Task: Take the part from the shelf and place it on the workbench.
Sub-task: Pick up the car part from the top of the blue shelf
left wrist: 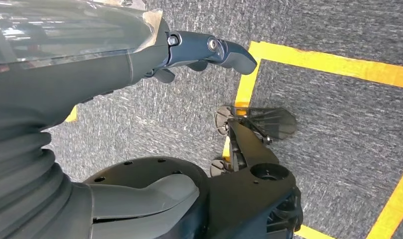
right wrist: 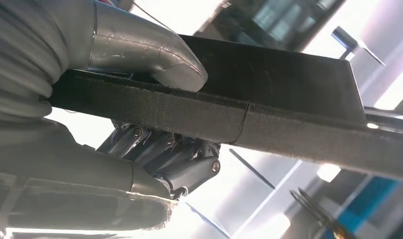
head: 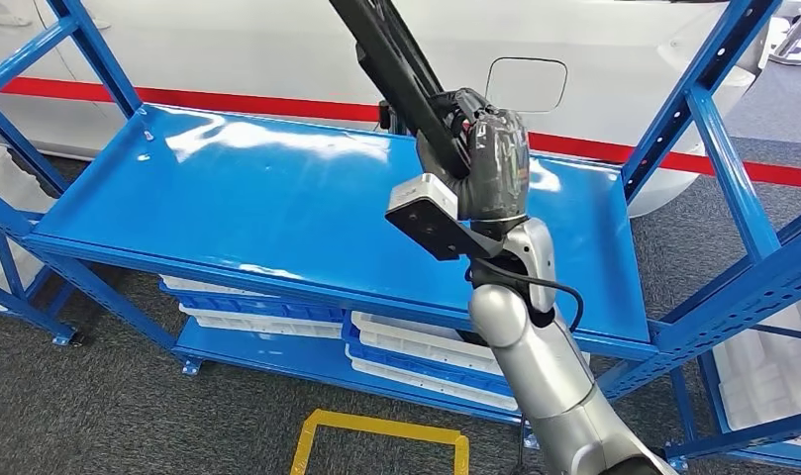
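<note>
I see my right hand (head: 480,158) raised above the glossy blue metal shelf (head: 277,198), fingers (right wrist: 182,164) and thumb clamped on the long black felt-edged part (head: 396,59), which slants up past the top of the head view. Blue uprights (head: 713,129) flank the shelf on both sides; white trays (head: 416,351) sit on the tier below. My left hand (left wrist: 209,50) hangs over grey carpet (left wrist: 338,129) with yellow tape lines (left wrist: 334,64), fingers loosely extended, holding nothing.

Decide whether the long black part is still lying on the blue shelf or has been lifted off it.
Lifted off. The right hand grips the black part and holds it in the air above the blue shelf; thumb and fingers clamp it.
</note>
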